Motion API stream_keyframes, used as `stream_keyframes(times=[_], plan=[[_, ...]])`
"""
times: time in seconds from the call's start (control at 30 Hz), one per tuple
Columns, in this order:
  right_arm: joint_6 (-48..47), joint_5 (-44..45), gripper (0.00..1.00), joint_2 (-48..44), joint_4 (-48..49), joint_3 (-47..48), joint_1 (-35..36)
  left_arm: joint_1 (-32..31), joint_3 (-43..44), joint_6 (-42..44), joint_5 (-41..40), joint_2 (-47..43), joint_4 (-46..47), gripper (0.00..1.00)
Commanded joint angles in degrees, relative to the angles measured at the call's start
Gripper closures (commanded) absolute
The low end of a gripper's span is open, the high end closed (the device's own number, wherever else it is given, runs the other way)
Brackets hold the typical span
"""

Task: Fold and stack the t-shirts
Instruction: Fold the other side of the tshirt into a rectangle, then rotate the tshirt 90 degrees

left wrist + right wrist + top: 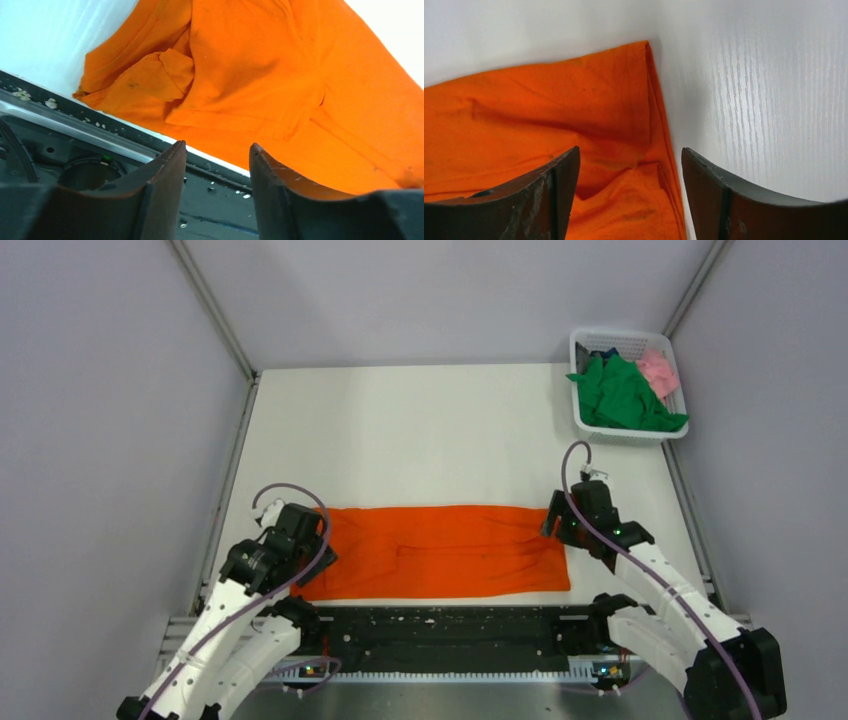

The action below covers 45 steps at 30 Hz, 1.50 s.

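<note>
Top external view: the orange shirt (pixel 440 552) lies flat as a long folded band along the near edge of the tabletop (pixel 430 430), its near hem just beside the black rail (pixel 450 625). The cloth is soft and matte, with shallow creases near its right end. The left gripper (pixel 318 540) sits at the band's left end and the right gripper (pixel 553 525) at its right end. White tabletop stretches from the shirt's far edge to the far wall. A white lattice basket (pixel 585 340) stands in the far right corner, with the green shirt (pixel 620 395) heaped in it and spilling over the rim, and the pink shirt (pixel 658 370) bunched beside it. A dark scrap behind the green one may be more cloth.

Left wrist view: the left gripper (pixel 217 150) has its dark jaws partly apart and grips nothing. A sleeve folds over the body of the orange shirt (pixel 260 75), seams showing. The rail (pixel 100 135) is flecked with white specks.

Right wrist view: the right gripper (pixel 629 155) has its jaws wide apart and empty, above the corner of the orange shirt (pixel 549 115). The folded edge runs straight, and wood-grained white tabletop (pixel 764 100) lies to its right. The lower frame cuts off both pairs of fingers.
</note>
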Motion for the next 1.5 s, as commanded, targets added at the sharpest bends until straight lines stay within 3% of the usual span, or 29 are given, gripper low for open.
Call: stream_keyframes(times=[0.0, 0.07, 0.1, 0.3, 0.5, 0.67, 0.8, 0.87, 0.9, 1.03, 1.47], plan=[[-0.50, -2.42, 0.22, -2.81, -2.07, 3.78, 0.48, -0.12, 2.12, -0.82, -0.94, -1.79, -1.29, 0.31], [-1.46, -4.20, 0.16, -3.11, -1.79, 4.60, 0.48, -0.12, 2.71, 0.23, -1.54, -1.37, -0.14, 0.04], [-1.91, -5.68, 0.15, -3.11, -1.31, 4.95, 0.48, -0.12, 2.80, 0.79, -1.36, -0.82, 0.99, 0.02], [-5.76, -17.99, 0.13, -0.79, 7.86, 5.09, 0.48, -0.11, 0.23, 6.38, 6.49, 6.57, 15.25, 0.01], [-6.47, -28.19, 0.11, 8.72, 16.05, 5.88, 0.71, -0.12, -0.50, 8.60, 10.83, 14.97, 23.97, 0.01], [-5.72, -24.24, 0.11, 13.45, 11.43, 4.56, 1.27, -0.14, -1.26, 8.48, 8.11, 17.60, 24.64, 0.01], [-6.27, -15.22, 0.11, 10.29, 1.42, 3.22, 1.79, -0.01, -2.51, 7.81, 6.33, 18.62, 24.69, 0.01], [-3.06, -14.68, 0.10, 7.62, 0.66, 1.72, 1.71, -0.03, -2.54, 7.18, 5.78, 19.46, 24.05, 0.01], [-1.97, -15.55, 0.03, 6.62, 0.62, 0.96, 1.79, -0.03, -2.63, 7.09, 5.68, 19.89, 23.95, 0.01], [4.42, -6.93, 0.01, 4.85, -4.45, 0.27, 1.79, -0.03, -3.82, 6.83, 5.49, 19.94, 24.61, 0.01], [1.01, -5.94, 0.01, -1.78, -1.06, 6.51, 1.72, 1.06, -5.35, 7.49, 6.58, 23.77, 31.35, 0.01]])
